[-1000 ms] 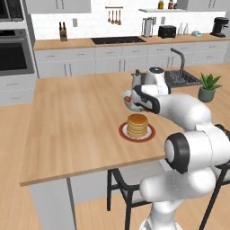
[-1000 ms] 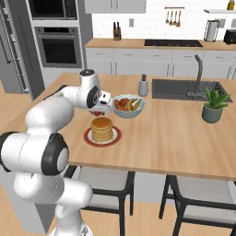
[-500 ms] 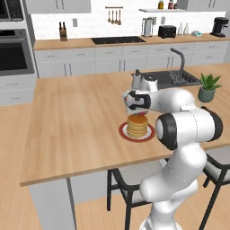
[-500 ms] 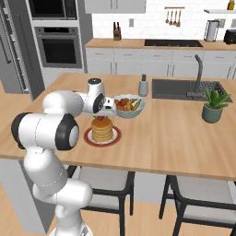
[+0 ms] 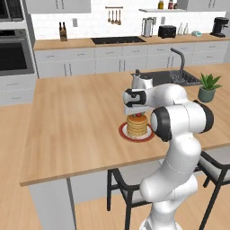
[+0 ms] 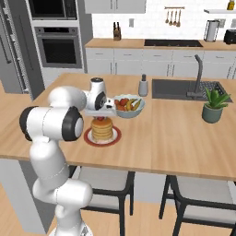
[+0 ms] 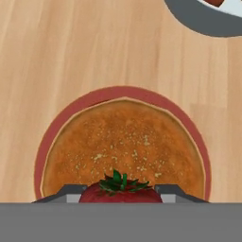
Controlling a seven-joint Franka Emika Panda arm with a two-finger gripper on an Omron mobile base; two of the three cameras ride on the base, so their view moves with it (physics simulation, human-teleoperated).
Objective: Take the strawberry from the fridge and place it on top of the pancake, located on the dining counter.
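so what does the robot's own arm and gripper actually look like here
The arm is built of glossy white, rounded shell segments with dark, near-black rings at the joints. It ends in a boxy white-and-dark hand carrying the two-finger gripper, whose short fingertips look grey and blocky in the hand view. No cables or markings are visible.
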